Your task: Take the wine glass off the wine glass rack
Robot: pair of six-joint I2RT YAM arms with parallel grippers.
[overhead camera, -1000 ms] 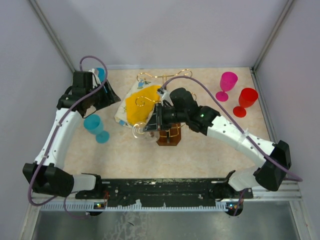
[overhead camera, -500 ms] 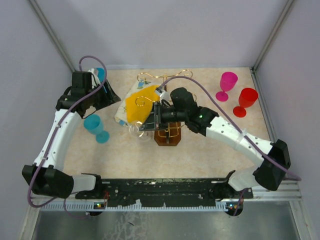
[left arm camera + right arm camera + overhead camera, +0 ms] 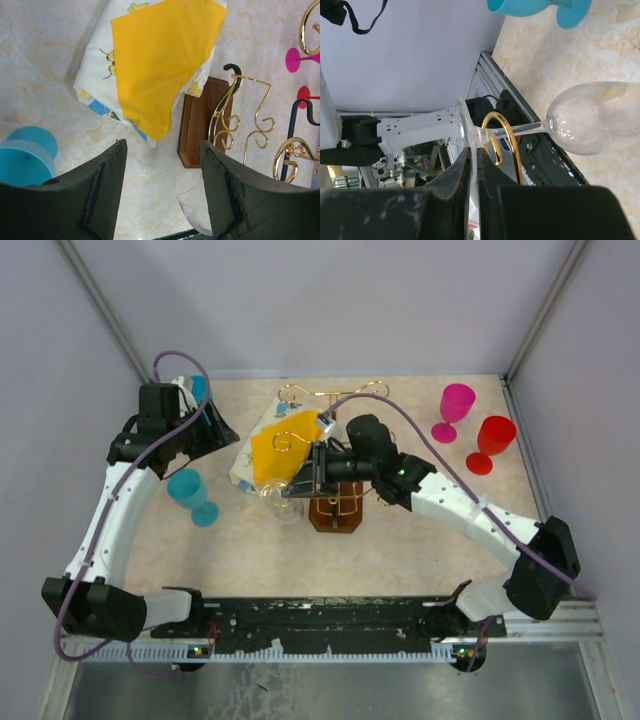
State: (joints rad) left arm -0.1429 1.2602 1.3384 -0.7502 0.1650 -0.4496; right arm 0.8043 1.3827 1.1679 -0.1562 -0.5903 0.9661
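The wine glass rack [image 3: 336,502], gold wire with scrolled arms on a dark wooden base, stands mid-table. It also shows in the left wrist view [image 3: 235,116]. My right gripper [image 3: 301,480] is shut on the round foot of a clear wine glass [image 3: 462,129]. The glass lies sideways with its bowl [image 3: 585,120] over the table. In the right wrist view its stem crosses a gold loop of the rack [image 3: 506,135]. My left gripper [image 3: 162,150] is open and empty, above the table left of the rack [image 3: 220,428]. The clear bowl [image 3: 196,199] shows by its right finger.
A yellow-and-white cloth [image 3: 272,447] lies left of the rack. A teal glass [image 3: 191,494] stands by the left arm. Pink [image 3: 455,410] and red [image 3: 492,440] glasses stand at the far right. Walls close in the back and sides.
My right gripper has moved slightly away from the near edge with the clear glass in it. The left arm has shifted slightly.
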